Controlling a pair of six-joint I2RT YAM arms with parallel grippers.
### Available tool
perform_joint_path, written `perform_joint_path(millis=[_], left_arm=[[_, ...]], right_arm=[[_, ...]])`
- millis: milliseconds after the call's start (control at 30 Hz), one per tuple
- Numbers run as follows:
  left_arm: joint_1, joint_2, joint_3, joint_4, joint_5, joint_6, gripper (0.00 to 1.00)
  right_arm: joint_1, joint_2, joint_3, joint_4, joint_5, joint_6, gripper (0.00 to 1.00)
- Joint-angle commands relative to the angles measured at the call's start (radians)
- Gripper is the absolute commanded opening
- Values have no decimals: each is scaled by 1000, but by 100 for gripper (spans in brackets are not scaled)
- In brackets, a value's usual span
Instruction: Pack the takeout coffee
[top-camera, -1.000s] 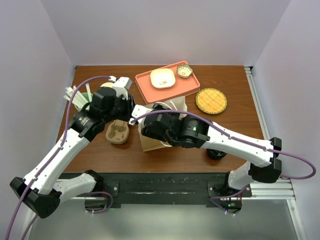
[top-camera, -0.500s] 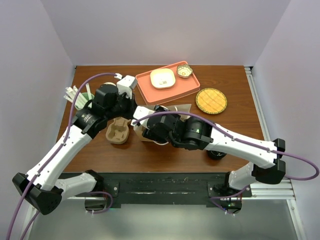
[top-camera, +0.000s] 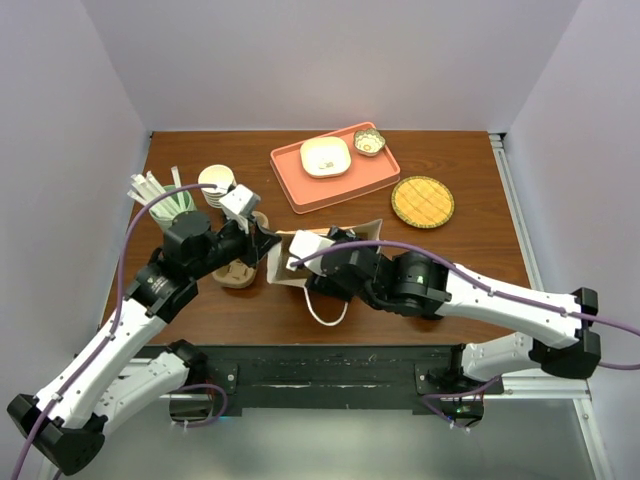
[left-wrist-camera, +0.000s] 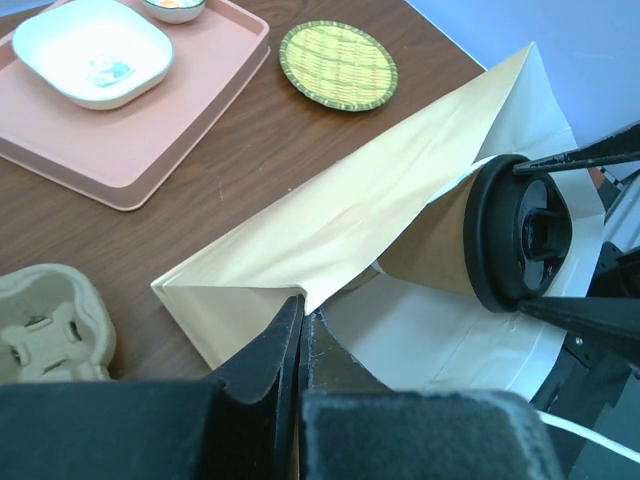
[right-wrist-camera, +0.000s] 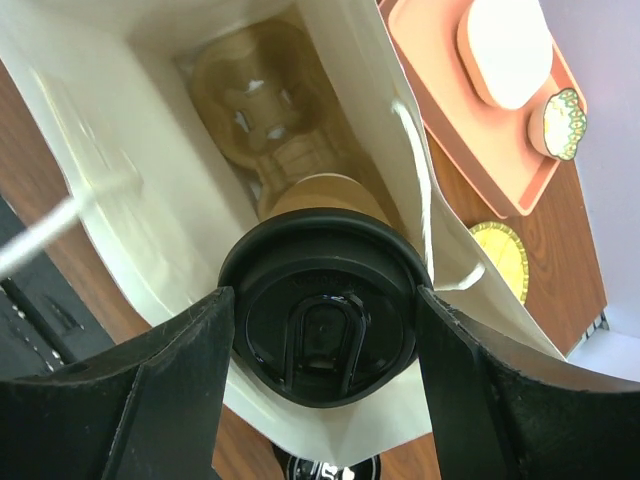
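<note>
The brown paper bag stands upright on the table, its white inside showing. My left gripper is shut on the bag's mouth edge and holds it up; in the top view this gripper is at the bag's left side. The takeout coffee, a brown cup with a round black lid, is clamped at the lid between the right gripper's fingers. The cup sits partly inside the bag's mouth. The right wrist hides it in the top view.
A moulded cup carrier shows deep in the bag; another carrier sits left of it. Behind are a pink tray with dishes, a woven yellow mat, stacked cream cups and straws.
The bag stayed upright and its mouth opened wider. The left gripper closed on its edge. The right arm swung right, keeping the cup at the bag's mouth.
</note>
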Motion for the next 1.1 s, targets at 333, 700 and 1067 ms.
perform_joint_path(millis=[333,700,1067], left_arm=[[-4,-38,-56,96,71,24,0],[-4,-82,-96,63,126,-13,3],[-6,-101,-104,49,125,-24,2]], right_arm=[[30,-34,-113,97,19,-131,51],[47,47,-115,182,26,-166,51],[46,96,-137,213,55,-209,52]])
